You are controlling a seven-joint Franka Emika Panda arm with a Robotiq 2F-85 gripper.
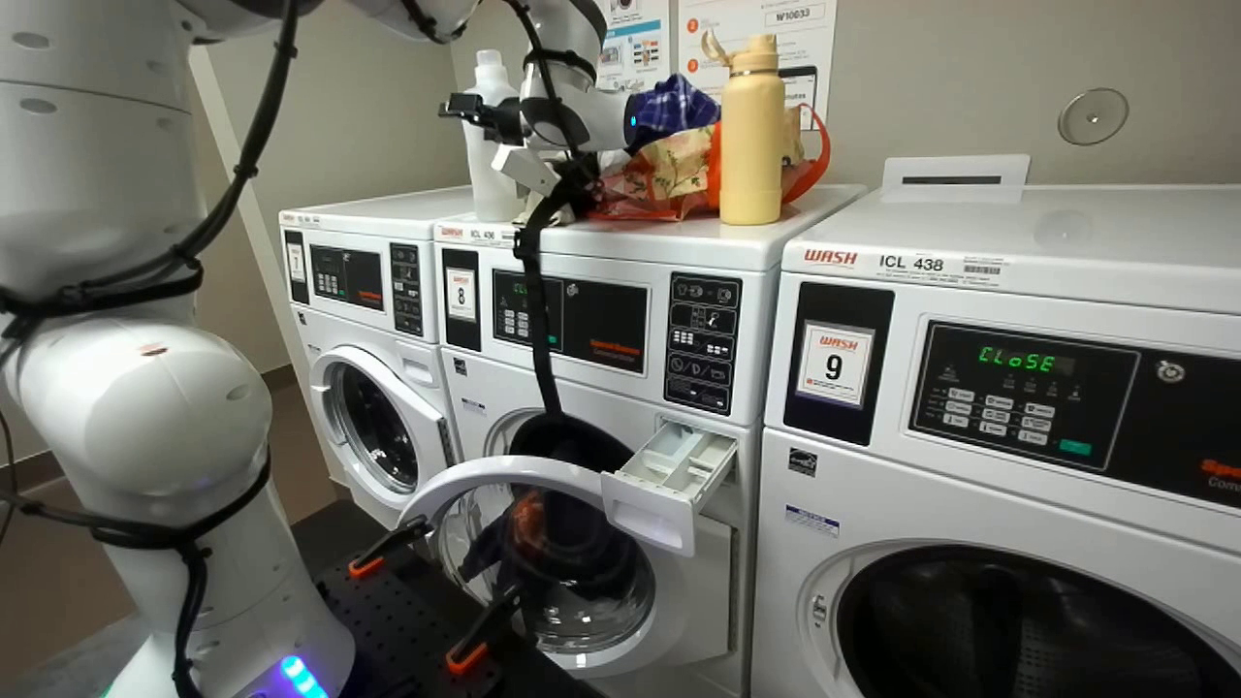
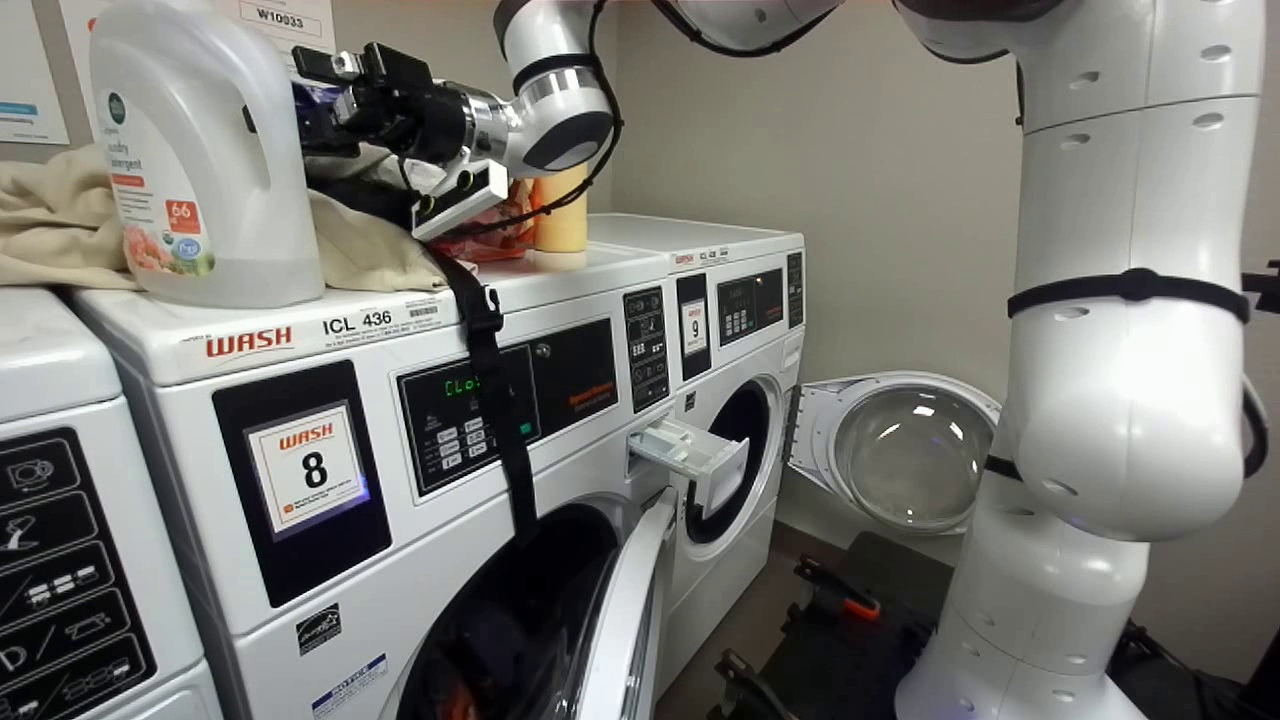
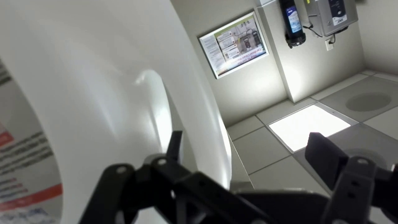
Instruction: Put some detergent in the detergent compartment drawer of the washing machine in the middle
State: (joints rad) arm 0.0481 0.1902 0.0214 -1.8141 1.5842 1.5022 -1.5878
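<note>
The detergent [image 2: 262,240], a whitish translucent jug with a blue-and-red label, stands upright on the washing machine in the middle [image 2: 400,535], marked 8. It fills the left half of the wrist view, its pale body [image 3: 77,81] very close. My gripper [image 2: 275,92] is beside the jug's handle with jaws wide apart. In the wrist view, one finger [image 3: 176,144] reaches into the handle's hole while the opposite finger [image 3: 325,157] is out past the handle; neither visibly squeezes it. The detergent compartment drawer [image 1: 648,514] is pulled out, its compartments exposed.
A black strap [image 1: 539,320] hangs down the washer's front. The round door [image 1: 524,469] stands open below the drawer, dark cloth showing through it. A yellow bottle [image 1: 751,155], a red bag [image 1: 669,184] and beige cloth [image 2: 375,250] lie behind the arm on top.
</note>
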